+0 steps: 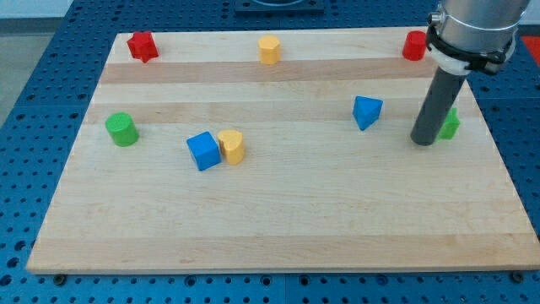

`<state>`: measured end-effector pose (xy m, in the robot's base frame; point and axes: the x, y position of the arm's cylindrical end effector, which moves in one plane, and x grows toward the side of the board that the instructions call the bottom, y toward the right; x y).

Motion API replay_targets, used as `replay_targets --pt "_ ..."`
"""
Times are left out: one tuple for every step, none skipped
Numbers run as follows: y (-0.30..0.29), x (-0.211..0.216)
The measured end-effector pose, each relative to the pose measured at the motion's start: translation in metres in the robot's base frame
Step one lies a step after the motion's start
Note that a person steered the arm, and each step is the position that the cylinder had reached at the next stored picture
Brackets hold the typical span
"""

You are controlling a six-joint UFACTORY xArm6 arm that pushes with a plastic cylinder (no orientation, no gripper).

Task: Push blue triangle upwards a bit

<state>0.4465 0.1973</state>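
The blue triangle (366,111) lies on the wooden board (278,219) right of centre, in the upper half. My tip (423,140) rests on the board to the triangle's right and slightly lower, a short gap away. A green block (450,125) sits just behind the rod on its right, partly hidden by it.
A blue cube (202,151) and a yellow heart (231,146) touch left of centre. A green cylinder (121,129) is at the left edge. Along the top edge are a red star (142,46), a yellow cylinder (269,50) and a red block (413,46).
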Motion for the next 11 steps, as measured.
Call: replay_targets --pt "-0.001 0.0" --pt "-0.012 0.0" --pt "-0.037 0.0" --pt "-0.06 0.0" --pt "-0.062 0.0" --pt "-0.058 0.0" --pt "-0.046 -0.009" --pt "-0.044 -0.025" --pt "-0.044 -0.043" --pt "-0.044 -0.059" --pt "-0.044 -0.069"
